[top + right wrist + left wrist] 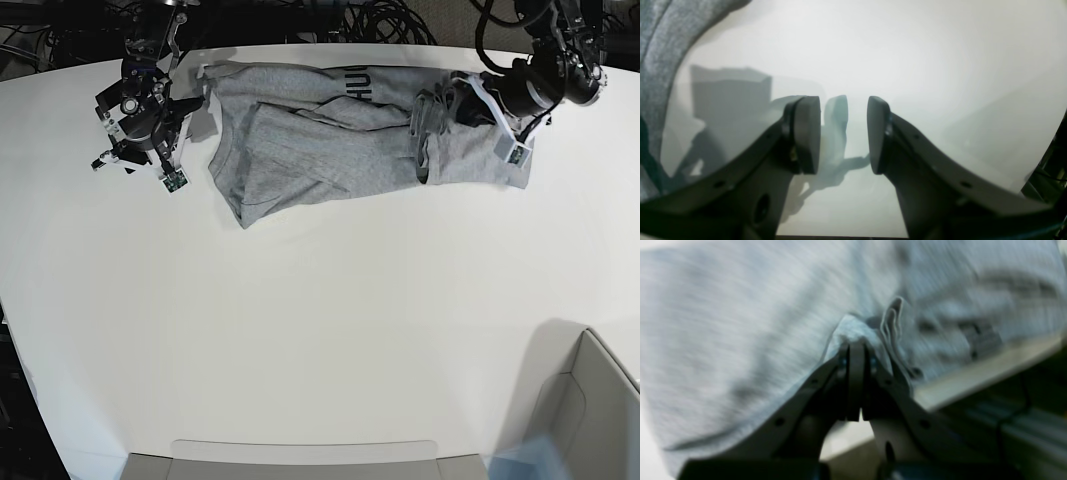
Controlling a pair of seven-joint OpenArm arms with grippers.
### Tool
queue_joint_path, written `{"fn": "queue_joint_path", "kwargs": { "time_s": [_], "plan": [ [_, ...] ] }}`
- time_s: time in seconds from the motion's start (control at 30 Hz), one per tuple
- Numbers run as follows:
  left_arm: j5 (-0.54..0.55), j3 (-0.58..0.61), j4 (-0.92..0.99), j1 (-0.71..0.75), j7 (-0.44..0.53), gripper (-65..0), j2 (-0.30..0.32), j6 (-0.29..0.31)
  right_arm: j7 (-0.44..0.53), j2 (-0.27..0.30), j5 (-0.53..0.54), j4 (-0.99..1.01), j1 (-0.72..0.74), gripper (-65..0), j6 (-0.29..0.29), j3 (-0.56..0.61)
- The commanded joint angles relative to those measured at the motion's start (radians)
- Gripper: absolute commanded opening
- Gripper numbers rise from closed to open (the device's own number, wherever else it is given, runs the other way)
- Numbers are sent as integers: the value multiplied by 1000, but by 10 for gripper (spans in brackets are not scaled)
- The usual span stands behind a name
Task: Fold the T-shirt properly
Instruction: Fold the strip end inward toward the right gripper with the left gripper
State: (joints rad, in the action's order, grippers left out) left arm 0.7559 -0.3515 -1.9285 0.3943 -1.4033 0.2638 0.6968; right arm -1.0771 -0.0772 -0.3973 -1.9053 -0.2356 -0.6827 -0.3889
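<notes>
The heather-grey T-shirt point(330, 140) lies crumpled along the far side of the white table point(320, 300), with a strip of black lettering point(356, 84) showing near its far edge. My left gripper point(856, 346) is shut on a bunched fold of the T-shirt point(740, 323), and blurred lettering shows to its right. From the base camera, this gripper point(447, 103) sits at the shirt's right part. My right gripper point(844, 133) stands open over bare table with nothing between its fingers. The T-shirt's edge point(656, 50) is at that view's upper left. In the base view the right gripper point(150, 140) is just left of the shirt.
A grey bin point(590, 400) stands at the near right corner and a flat grey tray point(300, 458) runs along the near edge. Black cables point(380, 20) lie behind the table's far edge.
</notes>
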Motion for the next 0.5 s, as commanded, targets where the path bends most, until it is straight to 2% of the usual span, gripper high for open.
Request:
{"fn": "queue_joint_path", "kwargs": {
  "time_s": [0.0, 0.17, 0.4, 0.47],
  "plan": [
    [7, 27, -19, 12, 7, -650, 35, 1, 5, 1, -4, -18, 6, -416, -15, -2],
    [11, 119, -32, 79, 7, -650, 108, 1, 5, 1, -4, -18, 11, -416, -15, -2],
    [18, 119, -105, 101, 7, -650, 108, 1, 5, -2, 2, -21, 29, -416, -15, -2],
    [63, 127, -105, 101, 7, -650, 102, 1, 4, -19, 42, -24, 40, -416, -15, -9]
  ]
}}
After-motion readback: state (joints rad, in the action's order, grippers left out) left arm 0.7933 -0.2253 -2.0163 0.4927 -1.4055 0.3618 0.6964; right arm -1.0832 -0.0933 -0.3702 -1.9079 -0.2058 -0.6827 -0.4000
